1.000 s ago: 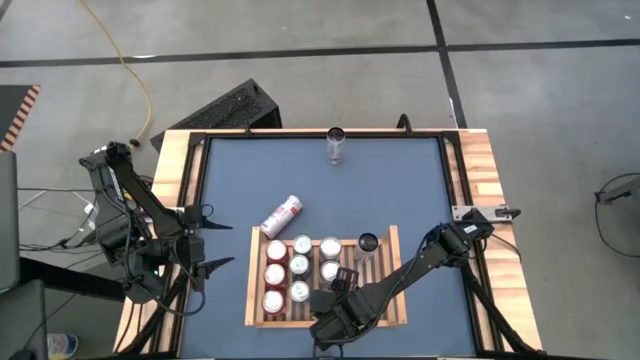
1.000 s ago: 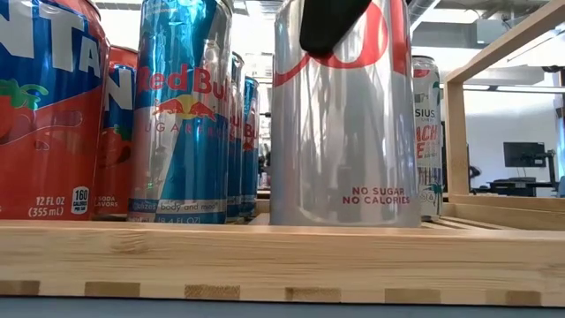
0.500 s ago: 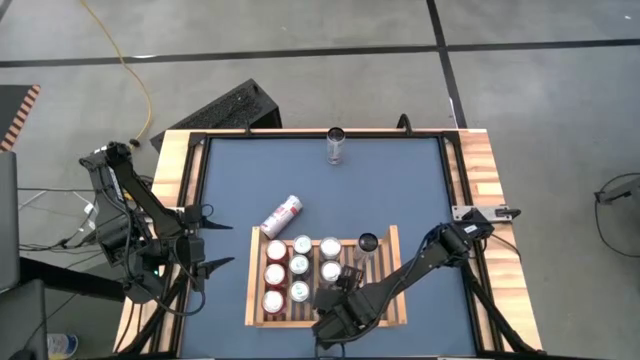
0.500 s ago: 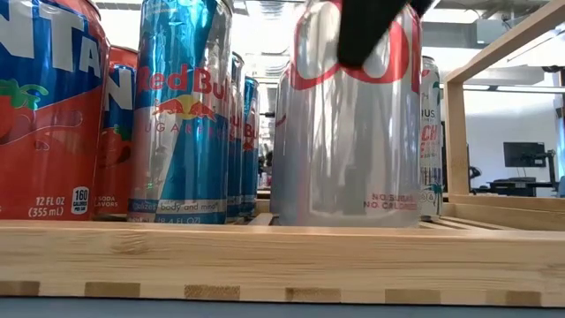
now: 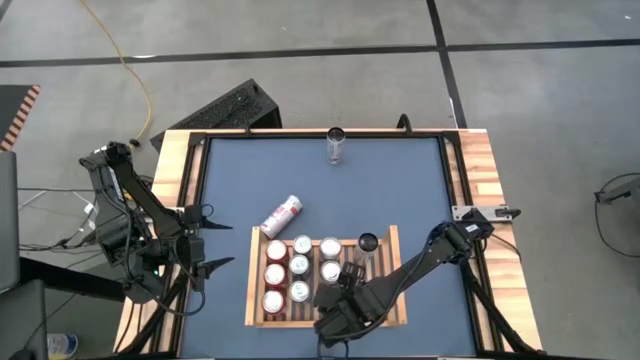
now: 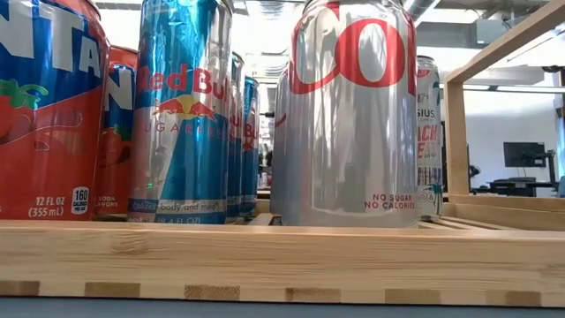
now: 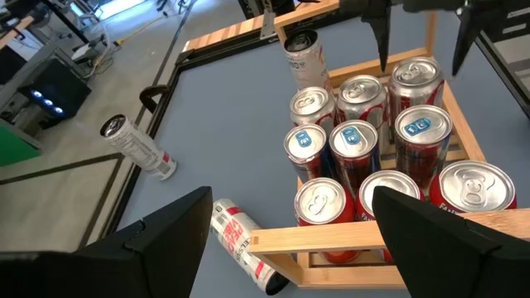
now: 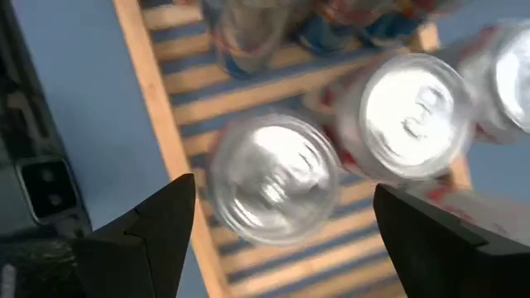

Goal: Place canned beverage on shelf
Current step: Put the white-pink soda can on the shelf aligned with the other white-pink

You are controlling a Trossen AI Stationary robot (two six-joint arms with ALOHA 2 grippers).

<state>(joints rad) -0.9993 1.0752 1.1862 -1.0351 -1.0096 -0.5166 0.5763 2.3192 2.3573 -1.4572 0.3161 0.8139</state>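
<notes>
Below right tool [image 8: 277,240], silver can [image 8: 273,178], seemingly released

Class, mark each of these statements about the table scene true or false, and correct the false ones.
1. A can lies on its side on the blue tabletop beside the shelf. True.
2. The right gripper is clamped on a can. False: its jaws are open above the shelf, holding nothing.
3. The silver cola can stands upright in the shelf. True.
4. The left gripper is reaching into the shelf. False: it waits, open, at the table's left side.
</notes>
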